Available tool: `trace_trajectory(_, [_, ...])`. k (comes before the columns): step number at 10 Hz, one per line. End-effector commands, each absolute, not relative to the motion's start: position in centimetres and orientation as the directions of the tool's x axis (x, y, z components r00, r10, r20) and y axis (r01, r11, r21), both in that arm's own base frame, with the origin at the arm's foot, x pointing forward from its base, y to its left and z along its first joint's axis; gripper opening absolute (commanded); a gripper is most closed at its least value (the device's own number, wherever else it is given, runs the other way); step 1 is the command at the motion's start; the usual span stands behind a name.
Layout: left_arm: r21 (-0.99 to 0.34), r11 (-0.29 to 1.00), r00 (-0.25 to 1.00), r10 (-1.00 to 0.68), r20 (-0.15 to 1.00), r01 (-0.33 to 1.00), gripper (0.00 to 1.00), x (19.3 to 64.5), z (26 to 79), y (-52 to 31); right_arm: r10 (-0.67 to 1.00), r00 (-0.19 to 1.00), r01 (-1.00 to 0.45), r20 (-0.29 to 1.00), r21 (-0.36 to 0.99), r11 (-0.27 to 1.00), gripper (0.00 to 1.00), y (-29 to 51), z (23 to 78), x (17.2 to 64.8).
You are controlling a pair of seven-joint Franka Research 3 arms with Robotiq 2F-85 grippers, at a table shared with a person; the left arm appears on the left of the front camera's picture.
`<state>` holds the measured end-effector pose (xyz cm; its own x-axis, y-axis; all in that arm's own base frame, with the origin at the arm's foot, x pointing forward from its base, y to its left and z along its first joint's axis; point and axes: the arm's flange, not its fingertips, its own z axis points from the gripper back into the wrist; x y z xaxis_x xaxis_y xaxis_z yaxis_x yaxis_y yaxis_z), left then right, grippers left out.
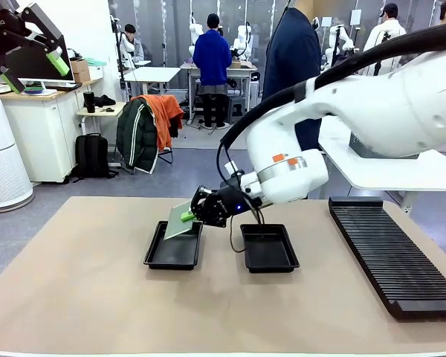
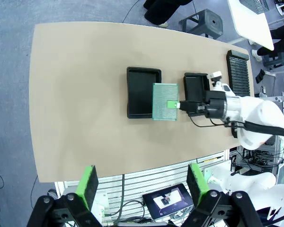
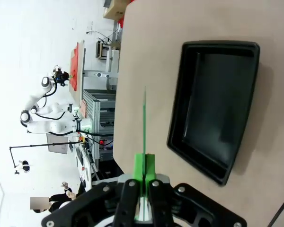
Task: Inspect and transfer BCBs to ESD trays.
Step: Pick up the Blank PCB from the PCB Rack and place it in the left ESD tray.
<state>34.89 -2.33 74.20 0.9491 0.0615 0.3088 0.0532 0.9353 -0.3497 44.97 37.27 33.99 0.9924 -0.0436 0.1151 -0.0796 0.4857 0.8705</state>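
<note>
My right pincer (image 1: pixel 189 215) is clamped on one edge of a green board (image 1: pixel 177 222). It holds the board tilted over the left black tray (image 1: pixel 171 265), midway along the counter (image 1: pixel 74 297). The board's low edge may touch the tray, though I can't quite tell. The other tray (image 1: pixel 269 268) sits just beside it, toward the right edge. My left pincer (image 1: pixel 36 73) hangs high, fingers wide apart.

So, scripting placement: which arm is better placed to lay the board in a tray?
Right: the right gripper is shut on the BCB, tilted over the left ESD tray; the left gripper hangs open, high above the table.
</note>
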Motion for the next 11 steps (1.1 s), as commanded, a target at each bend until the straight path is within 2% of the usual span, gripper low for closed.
trace_trajectory(1, [-0.340,0.939,0.949,0.058,0.309,0.053,1.00,34.8,74.1,-2.2,-0.047,0.988,-0.103,0.144,0.867,0.487,0.03,39.3,32.2,46.1])
trace_trajectory(11, [-0.340,0.939,0.949,0.058,0.309,0.053,1.00,34.8,74.1,-2.2,-0.099,0.992,-0.011,0.082,0.821,0.571,0.03,41.0,26.4,49.4])
